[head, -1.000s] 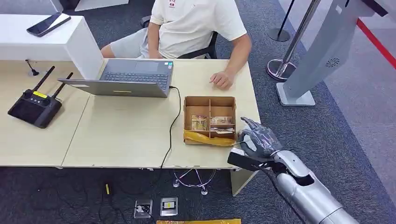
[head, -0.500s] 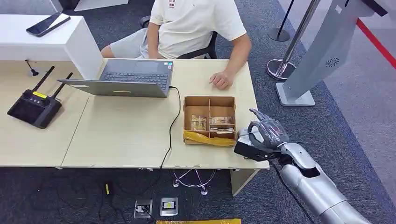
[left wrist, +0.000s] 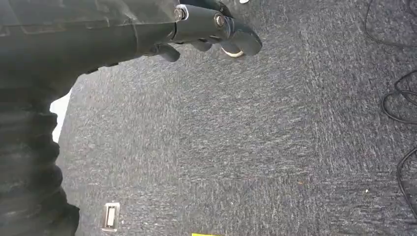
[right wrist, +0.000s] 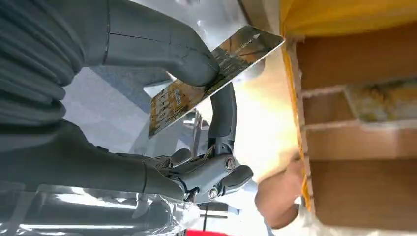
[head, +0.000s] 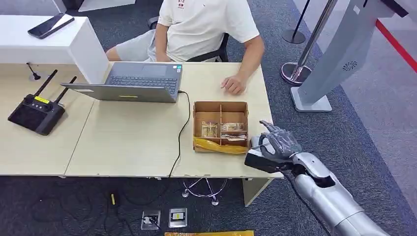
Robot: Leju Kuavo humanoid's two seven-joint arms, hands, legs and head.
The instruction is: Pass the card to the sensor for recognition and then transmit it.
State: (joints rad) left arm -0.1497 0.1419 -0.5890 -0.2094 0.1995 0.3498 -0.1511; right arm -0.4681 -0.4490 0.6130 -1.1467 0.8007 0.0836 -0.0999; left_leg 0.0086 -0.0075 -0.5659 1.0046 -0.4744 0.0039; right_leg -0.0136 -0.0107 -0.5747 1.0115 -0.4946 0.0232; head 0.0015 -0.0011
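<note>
My right hand point(head: 275, 146) is low over the table, just right of the cardboard box point(head: 220, 106), thumb and finger pinching the card point(right wrist: 211, 83), so I judge pickup done and the sensor pass next.

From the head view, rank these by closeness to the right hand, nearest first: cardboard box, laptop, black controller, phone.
Measured from the right hand, which pinches the card:
1. Cardboard box, just beside the hand at the table's near right corner.
2. Laptop, mid-table, towards the person.
3. Black controller, far left of the table.
4. Phone, on the white counter at the far left.
</note>
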